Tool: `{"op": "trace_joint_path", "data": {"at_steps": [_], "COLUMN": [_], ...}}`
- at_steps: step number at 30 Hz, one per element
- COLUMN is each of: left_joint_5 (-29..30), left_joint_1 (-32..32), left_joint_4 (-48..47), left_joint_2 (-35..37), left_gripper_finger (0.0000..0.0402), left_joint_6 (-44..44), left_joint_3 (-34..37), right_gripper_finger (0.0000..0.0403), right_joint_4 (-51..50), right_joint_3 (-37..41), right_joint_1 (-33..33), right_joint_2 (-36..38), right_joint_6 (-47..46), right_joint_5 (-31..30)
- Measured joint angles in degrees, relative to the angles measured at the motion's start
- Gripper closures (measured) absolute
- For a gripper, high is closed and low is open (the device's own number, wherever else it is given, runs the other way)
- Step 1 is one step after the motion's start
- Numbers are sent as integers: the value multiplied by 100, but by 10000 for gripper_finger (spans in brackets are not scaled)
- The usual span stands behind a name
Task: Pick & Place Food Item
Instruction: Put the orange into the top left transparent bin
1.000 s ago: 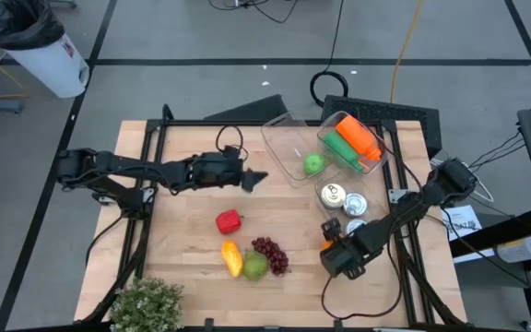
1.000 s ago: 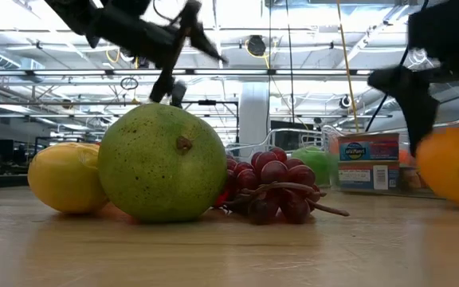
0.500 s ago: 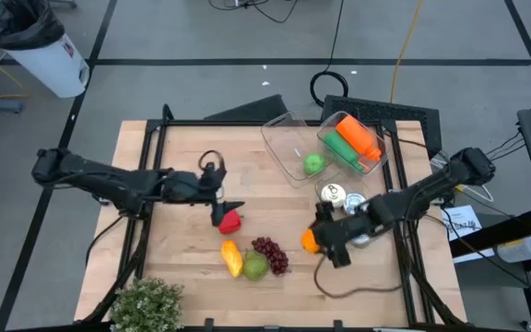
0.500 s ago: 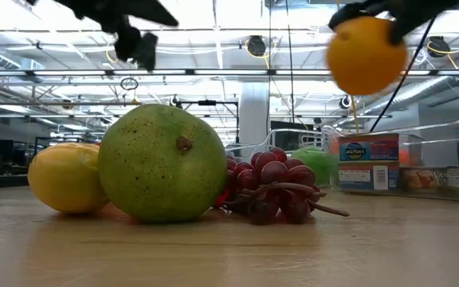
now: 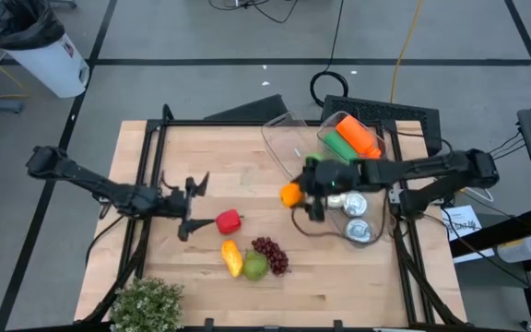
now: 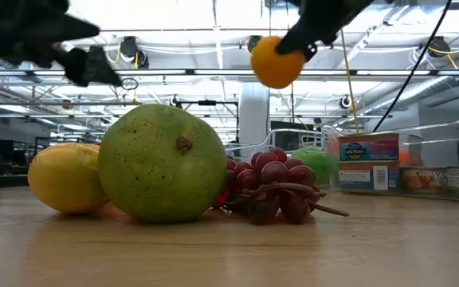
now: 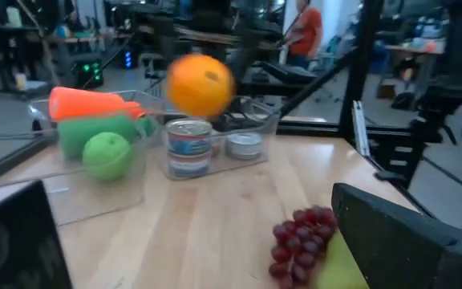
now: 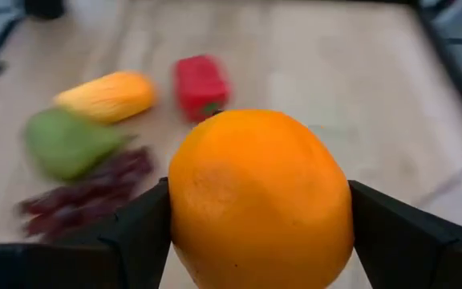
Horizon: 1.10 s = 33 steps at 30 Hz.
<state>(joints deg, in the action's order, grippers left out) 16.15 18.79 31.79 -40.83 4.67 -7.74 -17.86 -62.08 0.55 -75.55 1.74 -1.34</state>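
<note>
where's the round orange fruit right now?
The round orange fruit is held off the table in the right gripper, seen in the high view just right of centre, beside the clear plastic bin and above the red pepper.

Both of my arms are dark, nearly black, built of slim jointed links with thicker housings at the joints. Thin black cables loop along the left arm (image 5: pixel 109 189) and the right arm (image 5: pixel 422 171). My fingers (image 8: pixel 411 241) are flat, matte-black, wedge-shaped pads.
</note>
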Motion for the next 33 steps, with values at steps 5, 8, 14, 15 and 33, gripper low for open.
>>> {"op": "trace_joint_path", "data": {"at_steps": [5,8,14,15,33], "left_joint_5": [290,364,347,345,558], "left_joint_1": [97,95,100,100,95], "left_joint_4": [410,24,-173,-184,-385], "left_joint_2": [642,896,950,943,937], "left_gripper_finger": [68,68,68,68,68], "left_joint_6": [-2,64,33,33,-9], "left_joint_3": [681,674,672,672,674], "right_gripper_finger": [97,97,90,87,48], "right_joint_4": [326,392,568,566,688], "right_joint_3": [0,0,-5,-3,149], "right_joint_1": [-875,-1421,-2180,-2250,-2564], "right_joint_2": [0,-73,-399,-470,-990], "right_joint_6": [234,254,250,247,800], "right_joint_5": [2,-4,4,5,-461]}}
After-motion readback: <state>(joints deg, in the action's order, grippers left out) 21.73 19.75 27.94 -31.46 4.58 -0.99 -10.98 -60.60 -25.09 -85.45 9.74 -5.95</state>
